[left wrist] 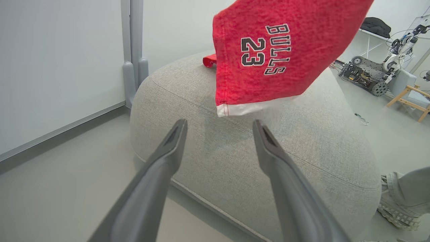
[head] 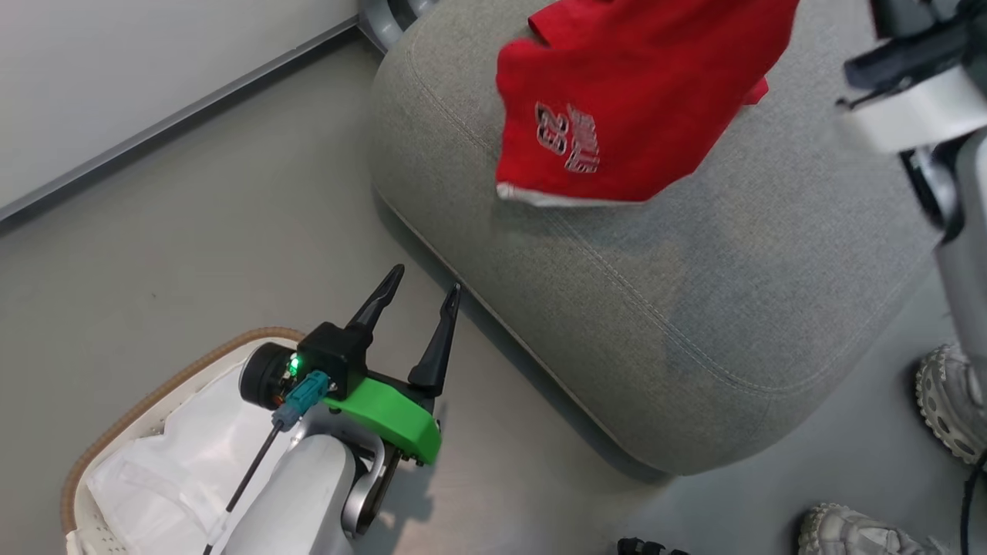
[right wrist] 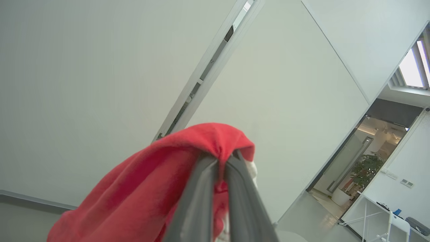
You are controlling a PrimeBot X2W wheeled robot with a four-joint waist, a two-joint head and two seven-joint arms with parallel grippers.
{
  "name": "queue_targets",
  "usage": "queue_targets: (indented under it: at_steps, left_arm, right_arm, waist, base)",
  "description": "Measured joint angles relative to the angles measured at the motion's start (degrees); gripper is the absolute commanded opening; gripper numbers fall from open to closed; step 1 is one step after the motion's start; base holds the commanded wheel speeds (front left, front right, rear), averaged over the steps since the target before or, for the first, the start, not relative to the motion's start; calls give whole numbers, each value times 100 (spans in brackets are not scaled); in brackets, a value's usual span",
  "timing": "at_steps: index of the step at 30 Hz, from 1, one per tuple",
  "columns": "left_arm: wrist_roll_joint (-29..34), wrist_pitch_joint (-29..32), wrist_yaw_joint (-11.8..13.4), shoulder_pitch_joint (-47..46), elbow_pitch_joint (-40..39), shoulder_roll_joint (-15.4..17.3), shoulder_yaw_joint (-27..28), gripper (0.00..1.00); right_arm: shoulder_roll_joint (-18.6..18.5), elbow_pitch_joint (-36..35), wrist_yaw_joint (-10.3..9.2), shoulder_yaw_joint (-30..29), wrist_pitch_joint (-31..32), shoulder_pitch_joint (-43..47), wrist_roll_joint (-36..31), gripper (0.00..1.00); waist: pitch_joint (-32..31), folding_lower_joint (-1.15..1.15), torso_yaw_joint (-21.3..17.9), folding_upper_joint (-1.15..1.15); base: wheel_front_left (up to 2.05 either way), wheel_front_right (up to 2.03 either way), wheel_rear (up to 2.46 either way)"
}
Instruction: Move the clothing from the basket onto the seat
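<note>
Head view, item 1: report the position of the clothing (head: 640, 92). — Inspector

It is a red garment with a white hem, suspended over the far part of the seat (head: 694, 308). Its lower edge hangs over the grey cushion and casts a shadow on it. Contact between hem and cushion cannot be confirmed. The left wrist view reads "BULLS 23" on the fabric, and a small red portion shows at the cushion top behind it. — Operator

Item 2: right gripper (right wrist: 223, 156). — Inspector

In the right wrist view, both fingers are pressed together on a fold of the red fabric, which drapes down and to the left of them. In the head view, the right arm (head: 925, 100) is blurred at the upper right, beside the garment. — Operator

Item 3: left gripper (head: 426, 279). — Inspector

Its fingers are spread apart with nothing between them. It sits low over the grey floor (head: 193, 231), between the basket (head: 254, 334) and the near edge of the seat, tips pointing toward the seat. — Operator

Item 4: basket. — Inspector

The brown woven rim is visible. The exposed interior holds the white liner (head: 177, 462), and the left forearm (head: 301, 493) covers the rest. — Operator

Item 5: surroundings. — Inspector

A person's pale shoes (head: 952, 401) stand on the floor to the right of the seat. — Operator
</note>
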Motion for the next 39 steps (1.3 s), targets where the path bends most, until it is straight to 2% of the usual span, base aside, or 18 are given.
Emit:
queue_targets:
  at_steps: [9,14,20,28,35,36,37,38,39]
  left_arm:
    - [182,-1,0,-146,-229,246,151,100]
    - [259,-1,0,-288,-282,342,90,100]
    - [279,0,0,-544,-378,382,-15,100]
    - [299,-1,0,-857,-417,403,-285,100]
    - [288,0,0,-922,-400,432,-235,100]
    - [287,-1,0,-925,-400,433,-225,100]
    - [287,-1,0,-926,-397,435,-211,100]
    - [279,-1,0,-929,-392,435,-193,100]
    - [274,0,0,-930,-390,434,-180,100]
  right_arm:
    - [-387,1083,1,-372,0,-1482,-257,0]
    - [-495,1513,0,-734,0,-1683,-517,0]
    - [-422,1945,1,-1118,0,-1526,-793,0]
    - [108,2536,1,-1931,0,-773,-934,0]
    - [604,2788,1,-2808,0,71,-1091,0]
    - [645,2787,0,-2899,0,125,-1129,6]
    - [682,2781,1,-2964,0,153,-1140,21]
    - [739,2730,1,-3060,0,191,-1140,43]
    - [773,2658,0,-3115,0,246,-1144,84]
  waist:
    - [555,0,7,0]
    - [913,0,105,0]
    - [1339,1,353,0]
    - [1852,1,788,0]
    - [2102,1,1082,0]
    - [2106,1,1102,0]
    - [2098,1,1107,0]
    - [2081,1,1108,0]
    - [2062,1,1106,0]
  base:
    - [0,0,0]
    - [0,0,0]
    - [0,0,0]
    - [0,0,0]
    - [0,0,0]
    - [0,0,0]
    - [0,0,0]
    - [0,0,0]
    - [0,0,0]
